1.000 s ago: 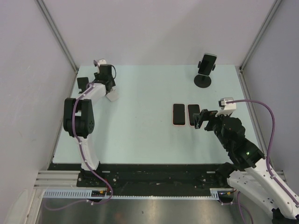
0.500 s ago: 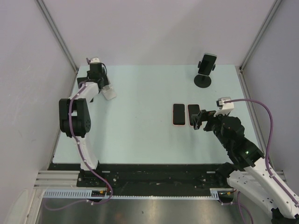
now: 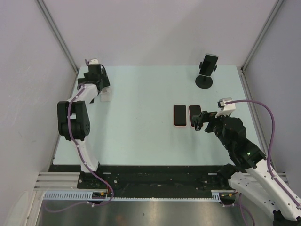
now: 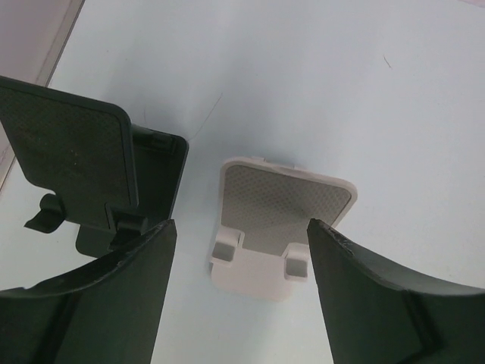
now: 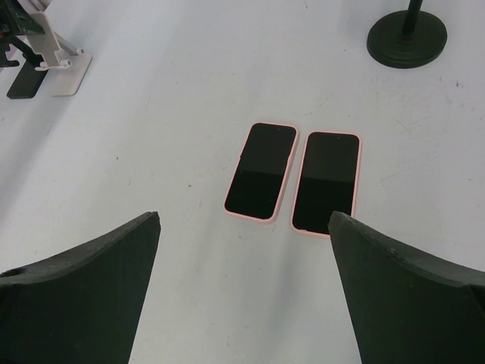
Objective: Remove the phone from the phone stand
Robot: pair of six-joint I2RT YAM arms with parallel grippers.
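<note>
Far right corner of the table (image 3: 141,94) — the phone (image 3: 209,61) sits clamped in the black phone stand (image 3: 204,82), upright, long axis vertical, dark screen facing the arms. The right tool (image 5: 244,220) gapes beside two flat pink-cased phones (image 5: 261,171), its camera cropping the stand above its base. The left tool (image 4: 241,227) gapes too — over a white cradle (image 4: 280,205) next to a black cradle (image 4: 83,163).

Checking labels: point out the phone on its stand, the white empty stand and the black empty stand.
phone on its stand (image 3: 209,63), top external view, middle of its face.
white empty stand (image 4: 286,208), left wrist view, its textured back plate.
black empty stand (image 4: 72,163), left wrist view, its textured back plate.
</note>
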